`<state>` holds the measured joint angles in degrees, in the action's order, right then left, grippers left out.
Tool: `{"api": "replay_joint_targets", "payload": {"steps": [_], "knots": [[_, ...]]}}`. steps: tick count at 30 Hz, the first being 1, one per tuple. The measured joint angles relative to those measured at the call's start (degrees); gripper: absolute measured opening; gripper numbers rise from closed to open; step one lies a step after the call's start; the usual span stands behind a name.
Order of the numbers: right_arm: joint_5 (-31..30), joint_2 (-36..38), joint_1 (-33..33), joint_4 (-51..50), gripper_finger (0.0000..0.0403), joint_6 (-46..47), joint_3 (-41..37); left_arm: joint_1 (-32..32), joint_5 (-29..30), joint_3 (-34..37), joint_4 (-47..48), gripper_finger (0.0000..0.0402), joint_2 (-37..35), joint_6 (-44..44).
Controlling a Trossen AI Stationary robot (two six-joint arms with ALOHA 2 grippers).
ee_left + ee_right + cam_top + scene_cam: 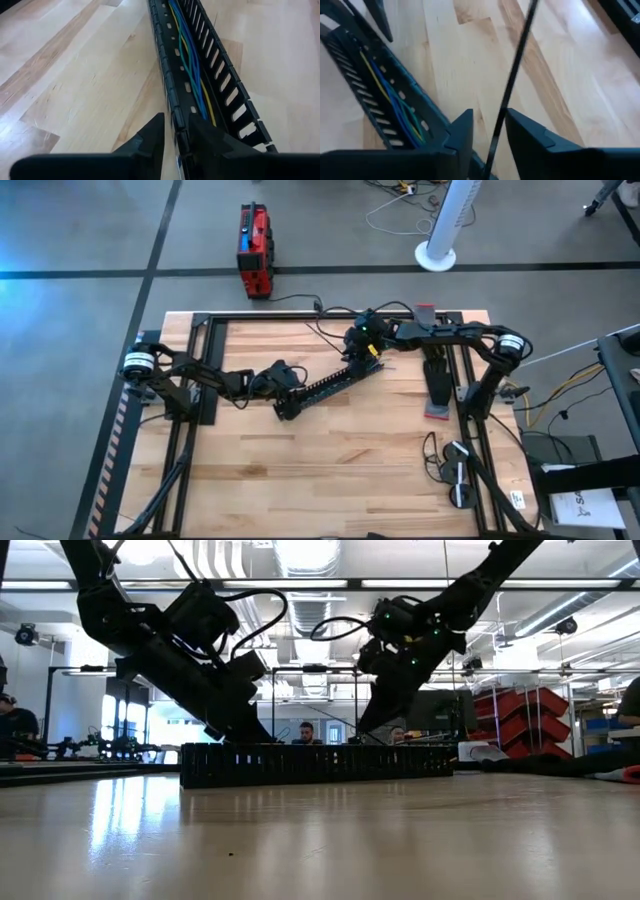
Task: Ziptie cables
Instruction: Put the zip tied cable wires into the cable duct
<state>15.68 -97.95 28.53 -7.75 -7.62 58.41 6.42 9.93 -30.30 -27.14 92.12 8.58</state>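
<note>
A pale wooden desk [330,450] fills the scene, and a long black slotted duct [325,384] lies slantwise across its middle. The cables [192,70], blue, green and yellow, run lengthwise inside that duct. At one end of the duct the left gripper [175,131] has its fingers clamped on one side wall. At the duct's other end the right gripper [489,131] has its fingers closed on a thin black zip tie [512,75], which slants up and away from the duct.
</note>
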Motion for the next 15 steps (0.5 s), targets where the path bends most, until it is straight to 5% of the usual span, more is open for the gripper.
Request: {"api": "replay_joint_targets", "payload": {"steps": [5,10,15], "knots": [[1.3,-0.1,-0.1,-0.7,0.0010,-0.8,0.7,0.0,0.0,0.0,0.2,0.0062,0.0,0.0],[0.5,0.0,-2.6,-5.0,0.0002,2.8,1.3,0.0,0.3,0.0,-0.1,0.0059,0.0,1.2],[-9.5,0.0,-8.3,-7.4,0.0000,7.7,1.3,0.0,4.2,0.0,-0.1,0.0059,0.0,2.7]]}}
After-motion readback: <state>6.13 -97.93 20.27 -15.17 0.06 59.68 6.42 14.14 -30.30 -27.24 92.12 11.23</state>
